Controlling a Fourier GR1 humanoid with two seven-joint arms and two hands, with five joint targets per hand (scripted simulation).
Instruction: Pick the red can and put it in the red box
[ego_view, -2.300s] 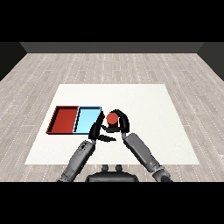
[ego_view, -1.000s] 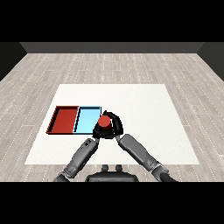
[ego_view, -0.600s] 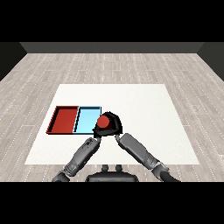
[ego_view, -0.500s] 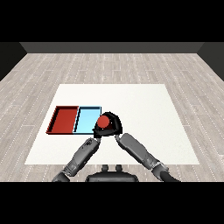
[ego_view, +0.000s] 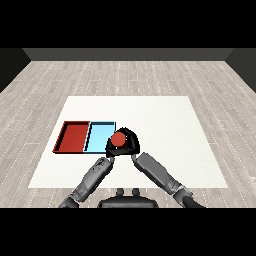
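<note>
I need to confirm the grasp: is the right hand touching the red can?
Touching. The head view shows the right hand curled round the red can, its black fingers wrapping the can's sides.

We are looking down across the white table, where the red tray and the light blue tray are lying side by side, touching. Our right hand is curling round the red can, holding it at the blue tray's right edge. Our left hand is mostly hiding beneath it, fingers unclear.
</note>
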